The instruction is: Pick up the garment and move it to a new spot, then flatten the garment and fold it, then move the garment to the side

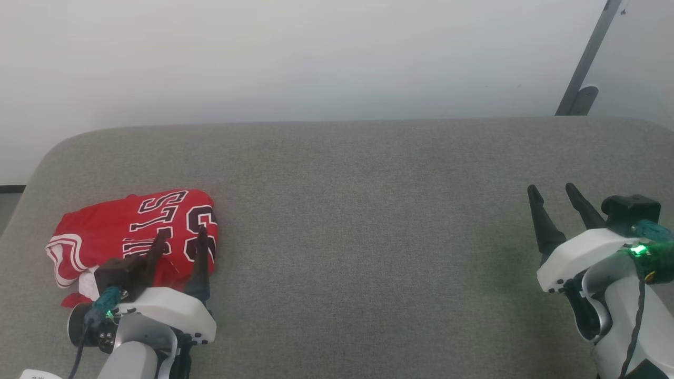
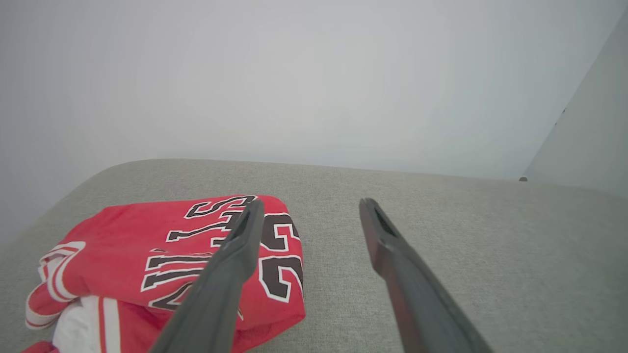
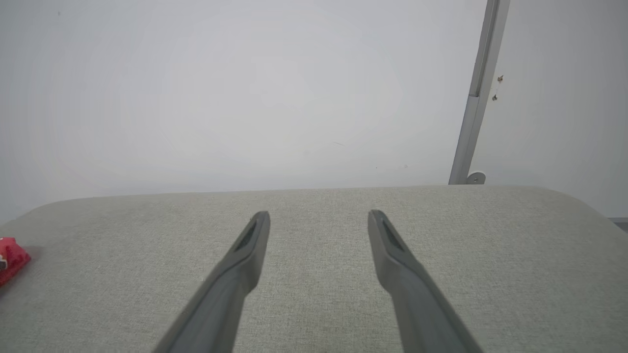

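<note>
The jersey [image 1: 131, 231] lies in a compact bundle close to the desk's [image 1: 368, 237] left edge, toward the near-left corner. Its print faces up, and striped trim and a white sleeve are bunched at the end nearest that edge. The rest of the desk is bare.

The left claw [image 1: 181, 236] is released, with its jaws spread. It sits at the jersey's near side and points across it. In the left wrist view one finger [image 2: 230, 264] crosses the print while the other is over bare desk, but the claw is held well above the bundle. It does not touch the cloth. That placement is too high for pinching the edge.

The right claw [image 1: 551, 189] is also released and holds nothing. It is by the desk's right edge, well apart from the jersey, likely parked clear until two corners are needed.

With the jersey already bundled at the side, the fold may be done, though the loose sleeve end looks untidy.
</note>
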Controlling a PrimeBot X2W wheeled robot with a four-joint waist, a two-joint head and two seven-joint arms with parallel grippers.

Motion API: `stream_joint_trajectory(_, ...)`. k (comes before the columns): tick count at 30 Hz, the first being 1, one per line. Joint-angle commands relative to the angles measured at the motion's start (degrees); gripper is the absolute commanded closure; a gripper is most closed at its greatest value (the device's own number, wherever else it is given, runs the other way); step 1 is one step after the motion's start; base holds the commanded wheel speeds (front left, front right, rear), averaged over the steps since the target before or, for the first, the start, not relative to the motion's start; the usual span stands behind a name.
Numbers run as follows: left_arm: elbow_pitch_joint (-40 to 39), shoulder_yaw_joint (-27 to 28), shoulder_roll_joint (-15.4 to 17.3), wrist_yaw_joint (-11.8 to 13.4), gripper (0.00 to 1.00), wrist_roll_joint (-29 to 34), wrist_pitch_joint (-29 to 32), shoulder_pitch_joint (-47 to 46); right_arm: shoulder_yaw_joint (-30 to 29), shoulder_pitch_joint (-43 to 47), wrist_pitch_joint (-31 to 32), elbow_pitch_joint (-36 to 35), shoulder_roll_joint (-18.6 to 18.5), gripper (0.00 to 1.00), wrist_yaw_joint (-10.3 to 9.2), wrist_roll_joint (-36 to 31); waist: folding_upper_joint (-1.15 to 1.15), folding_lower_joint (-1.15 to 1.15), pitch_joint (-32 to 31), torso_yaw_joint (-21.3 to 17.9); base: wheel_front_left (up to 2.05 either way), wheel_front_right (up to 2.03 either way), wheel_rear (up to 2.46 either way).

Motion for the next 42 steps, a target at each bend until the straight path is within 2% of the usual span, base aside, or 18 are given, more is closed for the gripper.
stream_joint_trajectory(1,-0.2,0.1,0.2,-0.2,0.00,1.6,-0.6,-0.8,0.2,-1.3,-0.7,-0.1,-0.4,0.00,0.00,-1.3,0.00,0.00,0.0,0.0,0.00,0.00,0.00)
stream_joint_trajectory(7,0.6,0.4,0.0,-0.9,0.00,3.9,-1.3,-0.6,0.3,-1.3,-1.4,0.3,-0.5,0.00,0.00,-2.1,0.00,0.00,-0.2,0.1,0.00,0.00,0.00)
stream_joint_trajectory(17,2.9,2.4,-1.1,-3.4,0.00,6.4,-2.6,-1.3,0.9,-1.8,-2.8,1.0,-1.2,0.00,0.00,-1.2,0.00,0.00,-0.3,0.0,0.00,0.00,0.00)
stream_joint_trajectory(27,4.2,4.0,-2.4,-4.4,0.00,9.9,-3.7,-2.0,1.4,-2.4,-3.7,1.0,-2.2,0.00,0.00,-2.4,0.00,0.00,0.0,1.2,0.00,0.00,0.00)
stream_joint_trajectory(33,5.3,5.1,-3.8,-3.8,0.00,12.8,-4.3,-2.8,2.0,-2.1,-4.4,1.1,-2.3,0.00,0.00,-3.6,0.00,0.00,0.0,6.0,0.00,0.00,0.00)
stream_joint_trajectory(42,7.0,6.6,-4.5,-2.9,0.00,16.6,-5.0,-1.7,4.9,-2.2,-5.2,1.7,-1.1,0.00,-0.01,-5.6,0.00,0.00,-0.9,18.8,0.00,0.00,0.00)
